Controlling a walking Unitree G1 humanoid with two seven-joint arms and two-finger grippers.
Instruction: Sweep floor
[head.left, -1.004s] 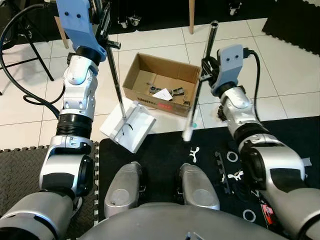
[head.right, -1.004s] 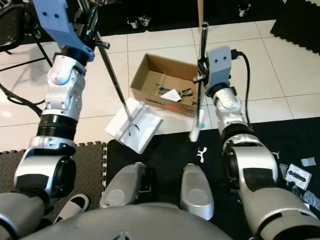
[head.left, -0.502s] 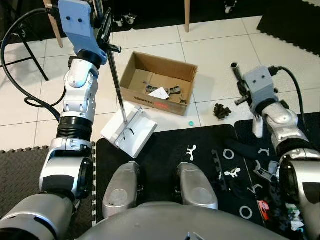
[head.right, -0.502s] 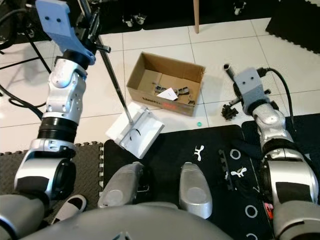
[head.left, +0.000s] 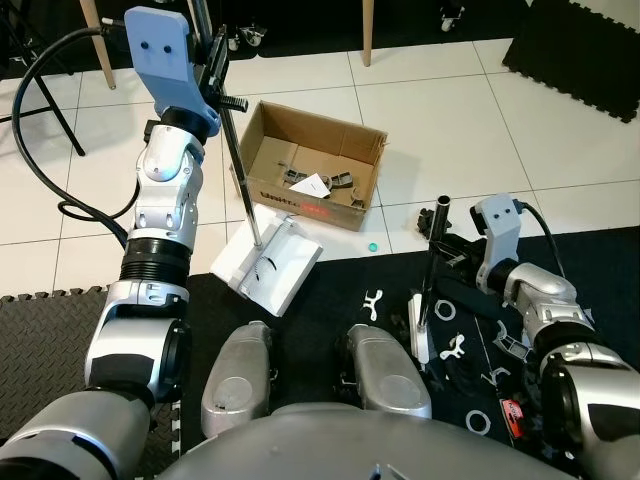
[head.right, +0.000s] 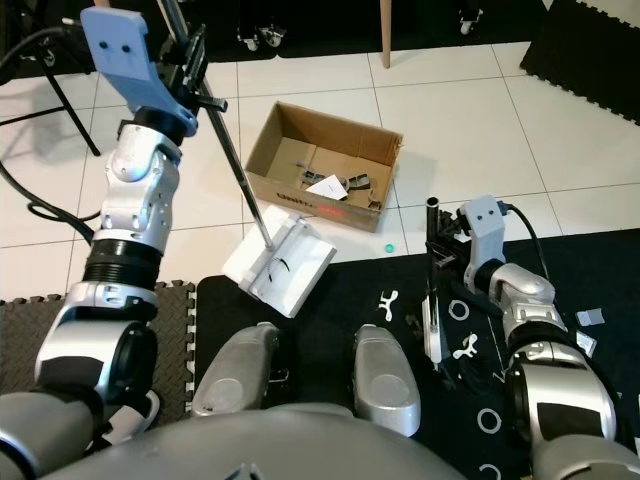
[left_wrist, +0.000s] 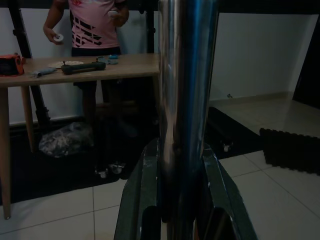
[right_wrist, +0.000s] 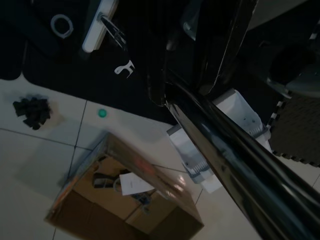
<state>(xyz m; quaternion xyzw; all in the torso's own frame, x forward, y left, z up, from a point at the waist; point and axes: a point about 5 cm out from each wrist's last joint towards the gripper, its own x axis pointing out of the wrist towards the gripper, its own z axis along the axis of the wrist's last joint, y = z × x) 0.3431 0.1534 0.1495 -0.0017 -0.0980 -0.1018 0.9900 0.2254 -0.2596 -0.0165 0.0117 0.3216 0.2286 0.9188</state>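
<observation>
On the black mat at my one o'clock, in the left eye view, my right gripper (head.left: 440, 232) is clamped on the broom (head.left: 428, 290), its shaft near upright and its white head down among the scattered bits; the dustpan (head.left: 268, 264) lies toward ten o'clock from it, long pole rising to my left gripper (head.left: 215, 70), closed around it. The right eye view agrees: the green cap (head.right: 389, 246) sits on tile between head and pan. The left wrist view shows fingers (left_wrist: 220, 200) hugging the steel pole. The right wrist view looks down the handle toward the cardboard box (right_wrist: 125, 200). I judge the sweep runs toward ten o'clock.
</observation>
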